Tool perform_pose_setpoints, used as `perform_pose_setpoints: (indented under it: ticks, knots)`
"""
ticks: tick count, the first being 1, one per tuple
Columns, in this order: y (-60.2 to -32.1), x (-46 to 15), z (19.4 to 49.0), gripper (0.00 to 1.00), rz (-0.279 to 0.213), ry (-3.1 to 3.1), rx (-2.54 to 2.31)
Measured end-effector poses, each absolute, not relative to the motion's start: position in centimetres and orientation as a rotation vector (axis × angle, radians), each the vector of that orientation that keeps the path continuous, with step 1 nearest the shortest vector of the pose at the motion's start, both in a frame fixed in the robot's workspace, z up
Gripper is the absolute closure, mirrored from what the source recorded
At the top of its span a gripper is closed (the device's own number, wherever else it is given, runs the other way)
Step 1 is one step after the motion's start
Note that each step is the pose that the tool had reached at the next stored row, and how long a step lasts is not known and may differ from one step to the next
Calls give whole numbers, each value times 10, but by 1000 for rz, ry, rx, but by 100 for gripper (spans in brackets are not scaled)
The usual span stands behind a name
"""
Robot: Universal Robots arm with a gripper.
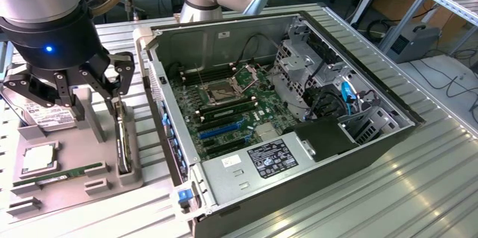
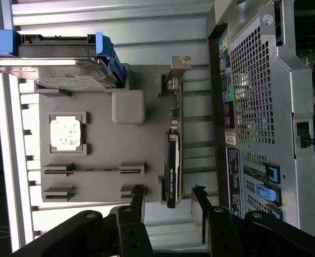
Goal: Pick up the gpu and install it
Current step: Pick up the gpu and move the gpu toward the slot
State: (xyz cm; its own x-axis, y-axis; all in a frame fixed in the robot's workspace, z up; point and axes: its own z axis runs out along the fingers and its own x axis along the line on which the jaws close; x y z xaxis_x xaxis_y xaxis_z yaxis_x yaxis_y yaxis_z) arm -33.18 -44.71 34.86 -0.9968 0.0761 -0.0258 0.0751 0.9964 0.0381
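gpu (image 1: 124,140): thin dark card standing on edge in a slot of the gray holder (image 1: 97,185), lower left of the exterior view, just beside the computer case (image 1: 299,109). Black cooler on one face (green label on it), silver bracket (image 2: 177,68) at one end.

End effector (image 1: 80,89) above the card, fingers (image 2: 137,195) spread wide, holding nothing.

Long axis runs up-down the exterior frame, along the case wall; bracket end nearer the hard drive (image 2: 55,69).

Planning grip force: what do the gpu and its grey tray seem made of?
The gpu: dark board, matte black cooler, probably plastic; its bracket gleams silver, likely metal. The tray: even matte grey, blocky moulded slots, probably plastic.
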Motion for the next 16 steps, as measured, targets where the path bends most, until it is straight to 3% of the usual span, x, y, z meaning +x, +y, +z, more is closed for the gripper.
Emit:
perform_pose_setpoints:
  ticks: [16]
  knots:
    - [-447,-332,344,52,58,3112,118]
